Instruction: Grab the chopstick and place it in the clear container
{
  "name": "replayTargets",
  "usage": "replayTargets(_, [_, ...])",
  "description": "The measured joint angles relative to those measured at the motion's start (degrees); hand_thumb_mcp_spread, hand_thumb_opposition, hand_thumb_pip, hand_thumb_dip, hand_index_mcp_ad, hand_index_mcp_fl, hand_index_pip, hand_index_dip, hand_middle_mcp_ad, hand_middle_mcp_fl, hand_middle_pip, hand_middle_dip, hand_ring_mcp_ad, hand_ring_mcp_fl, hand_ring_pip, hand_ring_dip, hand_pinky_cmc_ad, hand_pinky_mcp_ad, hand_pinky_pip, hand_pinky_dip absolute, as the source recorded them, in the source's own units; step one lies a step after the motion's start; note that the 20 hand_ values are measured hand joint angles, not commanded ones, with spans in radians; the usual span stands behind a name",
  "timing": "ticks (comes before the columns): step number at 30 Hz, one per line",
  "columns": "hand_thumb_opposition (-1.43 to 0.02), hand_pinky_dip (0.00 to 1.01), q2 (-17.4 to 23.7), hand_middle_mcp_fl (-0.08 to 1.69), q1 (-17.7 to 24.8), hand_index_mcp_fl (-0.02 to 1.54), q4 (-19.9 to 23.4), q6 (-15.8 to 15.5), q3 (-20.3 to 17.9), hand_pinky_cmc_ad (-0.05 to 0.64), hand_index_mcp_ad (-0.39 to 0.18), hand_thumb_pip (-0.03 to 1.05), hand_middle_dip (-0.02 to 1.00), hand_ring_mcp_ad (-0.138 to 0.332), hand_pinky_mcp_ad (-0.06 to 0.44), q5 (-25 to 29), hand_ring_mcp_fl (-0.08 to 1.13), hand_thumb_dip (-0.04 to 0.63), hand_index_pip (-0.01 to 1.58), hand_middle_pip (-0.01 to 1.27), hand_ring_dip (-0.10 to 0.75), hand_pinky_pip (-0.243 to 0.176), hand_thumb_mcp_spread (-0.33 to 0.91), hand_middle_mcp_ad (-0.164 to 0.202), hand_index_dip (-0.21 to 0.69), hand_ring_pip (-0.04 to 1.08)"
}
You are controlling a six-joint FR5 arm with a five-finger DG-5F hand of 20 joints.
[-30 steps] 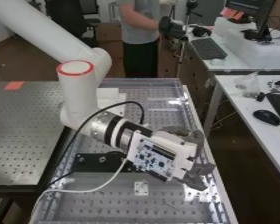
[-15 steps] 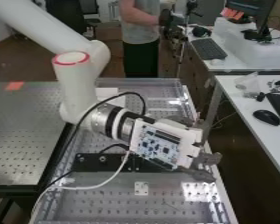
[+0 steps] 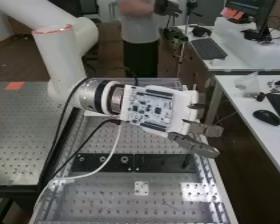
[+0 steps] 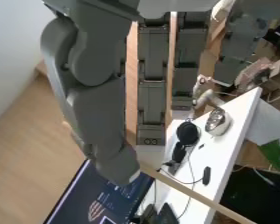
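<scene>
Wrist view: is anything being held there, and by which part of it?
The thin, pale wooden chopstick is held near one end by the dark grey hand.

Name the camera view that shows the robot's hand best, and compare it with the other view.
The wrist view: the hand is close up, its fingers and thumb large, with the chopstick at the thumb's tip. The high view shows it from farther off, over the bench, its fingers beyond the circuit board.

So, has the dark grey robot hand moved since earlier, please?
Yes: relative to the long black plate, the robot hand has moved up the high view.
</scene>
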Motion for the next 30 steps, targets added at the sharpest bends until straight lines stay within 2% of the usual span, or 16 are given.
replayTargets(9, [-1.08, 0.18, 6.28, 1.33, 5.69, 1.19, -0.22, -2.35, -5.26, 0.367, -0.173, 0.43, 0.64, 0.087, 0.346, 1.56, 0.61, 0.281, 0.44, 0.21, 0.508, 0.094, 0.73, 0.061, 0.361, 0.12])
replayTargets(15, [-1.08, 0.18, 9.42, 1.35, 12.15, 1.19, -1.76, -3.01, -8.09, 0.365, -0.173, 0.43, 0.64, 0.087, 0.346, 4.89, 0.61, 0.281, 0.42, 0.21, 0.508, 0.098, 0.73, 0.061, 0.365, 0.12])
replayTargets(22, [-1.08, 0.18, 10.86, 1.35, 18.55, 1.21, -4.99, -2.77, -9.08, 0.367, -0.173, 0.43, 0.64, 0.086, 0.346, 9.45, 0.61, 0.281, 0.42, 0.21, 0.508, 0.098, 0.73, 0.058, 0.365, 0.12])
replayTargets(30, [-1.08, 0.18, 10.1, 1.35, 24.65, 1.21, -9.46, -0.69, -8.11, 0.367, -0.173, 0.43, 0.64, 0.086, 0.346, 13.3, 0.61, 0.281, 0.42, 0.2, 0.506, 0.098, 0.73, 0.058, 0.365, 0.12])
